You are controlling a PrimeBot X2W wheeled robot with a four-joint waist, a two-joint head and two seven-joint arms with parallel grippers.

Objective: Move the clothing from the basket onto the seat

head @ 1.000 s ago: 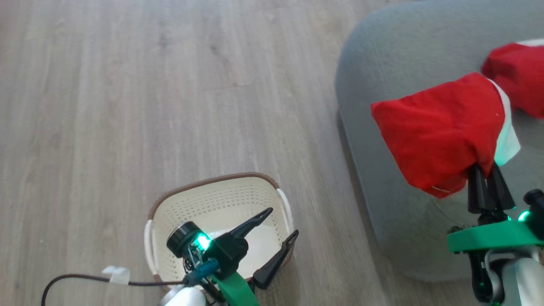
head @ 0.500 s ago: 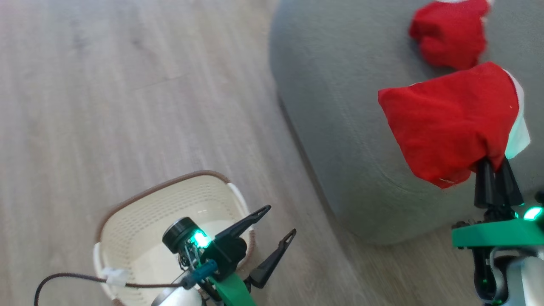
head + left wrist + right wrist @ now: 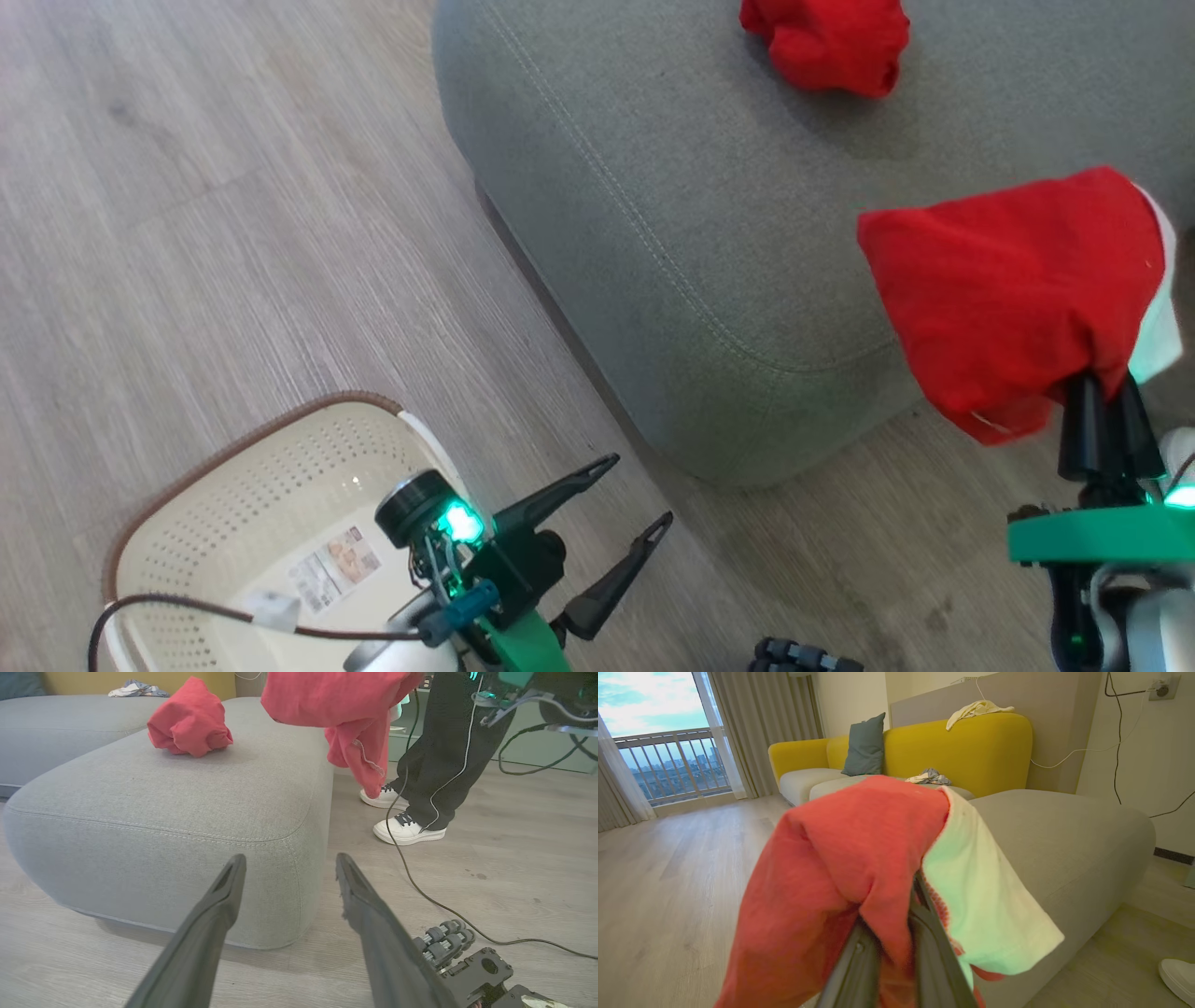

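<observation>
The clothing [image 3: 1013, 289] is sitting in two places. The plain red garment [image 3: 826, 42] is lying bunched on the far part of the seat [image 3: 653, 168]. The white-panelled garment [image 3: 859, 858] is hanging from the right gripper [image 3: 1102, 397], whose jaws are pressing together on a fold of the cloth. It is dangling at the seat's near right corner, with its lower hem trailing past the edge above the floor [image 3: 233, 233].

The left gripper [image 3: 639, 487] is hovering with its jaws spread and nothing between them, just right of the basket [image 3: 215, 509]. The basket is standing on the floor to the near left, showing its label [image 3: 334, 565] and no red cloth.

The step in hand is probably the placing of this second garment. To do it well, the right arm should be carrying the cloth further in over the cushion, toward the far left. It should then be lowering until the hem is resting on the fabric, and only then letting go. Released at the corner, the garment would likely slide off. A person's shoes [image 3: 406, 830] are standing near that right end, so the swing should be staying short.
</observation>
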